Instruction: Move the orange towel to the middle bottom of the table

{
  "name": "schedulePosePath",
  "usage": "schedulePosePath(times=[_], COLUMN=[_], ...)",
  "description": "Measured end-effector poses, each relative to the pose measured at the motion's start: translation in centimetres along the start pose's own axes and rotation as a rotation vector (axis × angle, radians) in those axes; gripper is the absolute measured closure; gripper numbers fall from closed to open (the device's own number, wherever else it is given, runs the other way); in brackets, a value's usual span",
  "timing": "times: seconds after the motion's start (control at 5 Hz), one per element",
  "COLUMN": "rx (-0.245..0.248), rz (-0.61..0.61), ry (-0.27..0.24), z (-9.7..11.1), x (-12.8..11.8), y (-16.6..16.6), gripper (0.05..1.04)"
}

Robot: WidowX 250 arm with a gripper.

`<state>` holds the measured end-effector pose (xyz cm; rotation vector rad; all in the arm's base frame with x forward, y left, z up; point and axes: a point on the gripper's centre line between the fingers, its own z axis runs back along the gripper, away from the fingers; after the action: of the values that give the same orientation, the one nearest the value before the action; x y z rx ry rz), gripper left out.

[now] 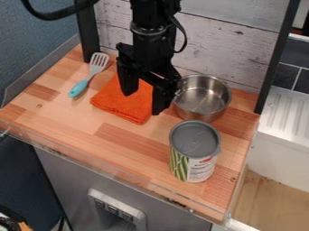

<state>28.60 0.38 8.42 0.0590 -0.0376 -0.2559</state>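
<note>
The black gripper (143, 103) hangs over the orange towel (119, 104) at the upper middle of the wooden table (96, 144). Its two fingers stand wide apart, one above the towel's middle and the other by its right edge. The towel lies folded and flat, with part of it hidden behind the gripper. Nothing shows between the fingers except the towel below; whether they touch it I cannot tell.
A metal pot (202, 100) is close to the gripper's right side. In front of it stands a can with a grey lid (195, 149). A blue-handled slotted spatula (87, 76) lies left of the towel. The wooden back wall (232, 45) rises behind.
</note>
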Motion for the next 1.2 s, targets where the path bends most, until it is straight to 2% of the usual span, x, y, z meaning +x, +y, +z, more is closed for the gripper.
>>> schedulePosePath(times=[0.2,0.4,1.0,1.2], rx=[-0.008,0.004,0.041,0.071], rz=[0.000,0.044,0.168,0.195], ry=[0.031,0.043,0.008,-0.015], z=[-0.9,-2.4,-5.1,-5.7], x=[-0.2,1.3,4.7,5.2], y=[-0.1,2.0,8.1,9.3], gripper=[0.083,0.082,0.083,0.083])
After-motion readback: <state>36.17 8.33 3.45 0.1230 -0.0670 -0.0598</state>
